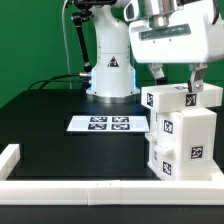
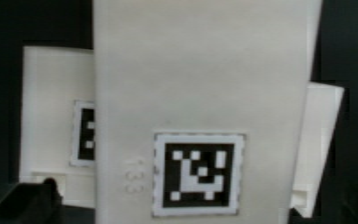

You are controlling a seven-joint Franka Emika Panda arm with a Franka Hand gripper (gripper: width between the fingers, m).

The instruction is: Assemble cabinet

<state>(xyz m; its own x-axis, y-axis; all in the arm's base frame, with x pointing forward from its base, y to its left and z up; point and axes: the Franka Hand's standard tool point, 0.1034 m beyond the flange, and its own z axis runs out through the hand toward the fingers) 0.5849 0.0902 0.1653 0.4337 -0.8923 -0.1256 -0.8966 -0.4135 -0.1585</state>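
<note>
The white cabinet body (image 1: 182, 140) stands upright at the exterior view's right and carries several black-and-white tags. A smaller white cabinet block (image 1: 172, 98) sits on top of it. My gripper (image 1: 177, 82) hangs over that block with one finger on each side. In the wrist view a tall white cabinet panel (image 2: 202, 90) with a tag fills the space between my fingers (image 2: 19, 205). My gripper (image 2: 194, 205) straddles it, with a narrow gap showing on each side, so it is open. Another tagged white part (image 2: 66, 120) shows behind the panel.
The marker board (image 1: 108, 124) lies flat on the black table in front of the robot base (image 1: 110, 70). Low white border rails run along the front edge (image 1: 80, 188) and the left edge (image 1: 8, 157). Black cables trail at the back left.
</note>
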